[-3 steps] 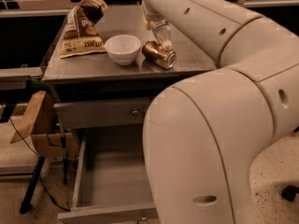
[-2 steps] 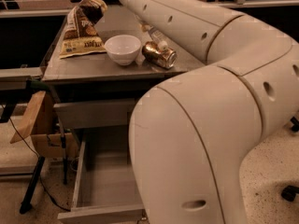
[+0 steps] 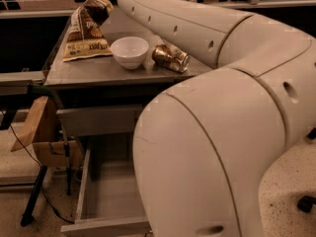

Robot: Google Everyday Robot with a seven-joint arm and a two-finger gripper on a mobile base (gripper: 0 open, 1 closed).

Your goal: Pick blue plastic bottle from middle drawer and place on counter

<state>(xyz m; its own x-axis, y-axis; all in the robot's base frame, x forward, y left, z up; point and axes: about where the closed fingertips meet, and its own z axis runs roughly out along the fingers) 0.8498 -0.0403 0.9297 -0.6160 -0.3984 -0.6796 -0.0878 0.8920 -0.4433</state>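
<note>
The middle drawer (image 3: 106, 196) stands pulled open at the bottom, and the part of its grey floor that shows is bare. The counter (image 3: 98, 69) is the steel top of the cabinet. The blue plastic bottle does not show in this view. My gripper is out of view: the white arm (image 3: 222, 107) fills the right side, sweeps over the back of the counter and leaves the frame at the top.
On the counter lie a chip bag (image 3: 86, 28) at the back left, a white bowl (image 3: 129, 52) in the middle and a crushed brown-gold can (image 3: 170, 58) beside it. The upper drawer (image 3: 96, 120) is closed. A cardboard box (image 3: 42, 132) hangs at the left.
The arm has swung left and nearer the camera, covering more of the right side. The gripper end and the pale object seen behind the can a second ago no longer show.
</note>
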